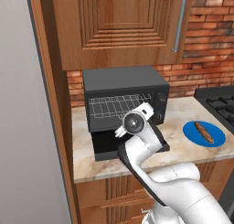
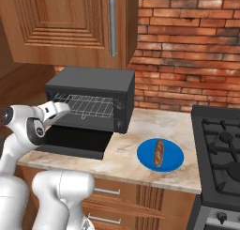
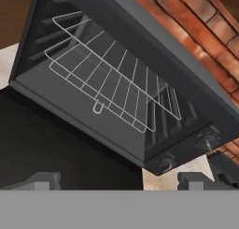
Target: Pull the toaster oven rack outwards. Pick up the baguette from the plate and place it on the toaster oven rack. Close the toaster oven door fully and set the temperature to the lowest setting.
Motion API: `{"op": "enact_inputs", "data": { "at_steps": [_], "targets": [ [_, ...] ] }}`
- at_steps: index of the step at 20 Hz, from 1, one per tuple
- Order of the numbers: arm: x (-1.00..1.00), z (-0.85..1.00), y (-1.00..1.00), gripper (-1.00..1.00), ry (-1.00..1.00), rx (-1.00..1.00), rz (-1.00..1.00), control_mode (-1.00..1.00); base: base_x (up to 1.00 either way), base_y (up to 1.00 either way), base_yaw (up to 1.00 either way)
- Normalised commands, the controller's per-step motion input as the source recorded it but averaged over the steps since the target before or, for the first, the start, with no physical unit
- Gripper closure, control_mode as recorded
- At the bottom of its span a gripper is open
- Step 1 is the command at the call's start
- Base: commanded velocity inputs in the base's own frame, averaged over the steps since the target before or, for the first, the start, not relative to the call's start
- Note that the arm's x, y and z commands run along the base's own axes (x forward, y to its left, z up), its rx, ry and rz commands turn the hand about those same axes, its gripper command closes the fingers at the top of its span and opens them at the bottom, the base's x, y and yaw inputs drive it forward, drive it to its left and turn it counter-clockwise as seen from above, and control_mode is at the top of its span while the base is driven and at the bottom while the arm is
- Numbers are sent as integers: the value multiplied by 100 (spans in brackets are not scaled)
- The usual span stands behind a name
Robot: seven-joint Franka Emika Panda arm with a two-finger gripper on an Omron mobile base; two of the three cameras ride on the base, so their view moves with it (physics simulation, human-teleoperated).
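The toaster oven [image 1: 125, 88] sits on the marble worktop [image 2: 154, 175] against the brick wall [image 2: 187, 50], under a wooden wall cabinet [image 1: 123, 24] with a long metal handle [image 1: 179, 24]. The toaster oven door [image 2: 77, 142] is folded down flat in front of the cavity, lying over the worktop, and the toaster oven rack [image 3: 109, 71] rests inside the opening; from the hand view its wire grid sits within the cavity, the small loop [image 3: 98, 106] at its front edge close to the lip of the opening. Two round knobs [image 3: 164, 163] sit on the control strip at the oven's right side. The claw [image 3: 119, 180] hangs just in front of the open oven, above the lowered door and pointing at the rack, its two dark fingertips [image 3: 44, 180] spread wide apart with nothing between them, touching neither rack nor door as far as I can tell. In the right base view the white hand [image 2: 54, 111] reaches in from the left toward the rack's front left corner. Off to the oven's right, well apart from it, the blue plate [image 2: 173, 164] lies on the worktop with the baguette [image 2: 159, 153] lying across its middle. Beyond the plate, at the right end of the worktop, is a black gas stove [image 2: 220, 144].
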Motion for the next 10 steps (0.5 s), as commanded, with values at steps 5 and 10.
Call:
{"op": "enact_inputs", "data": {
  "at_steps": [5, 10],
  "targets": [
    [35, -20, 10, -100, 0, -6, 0, -100, 0, 0, 0],
    [37, -24, 12, -100, 0, -5, 0, -100, 0, 0, 0]
  ]
}}
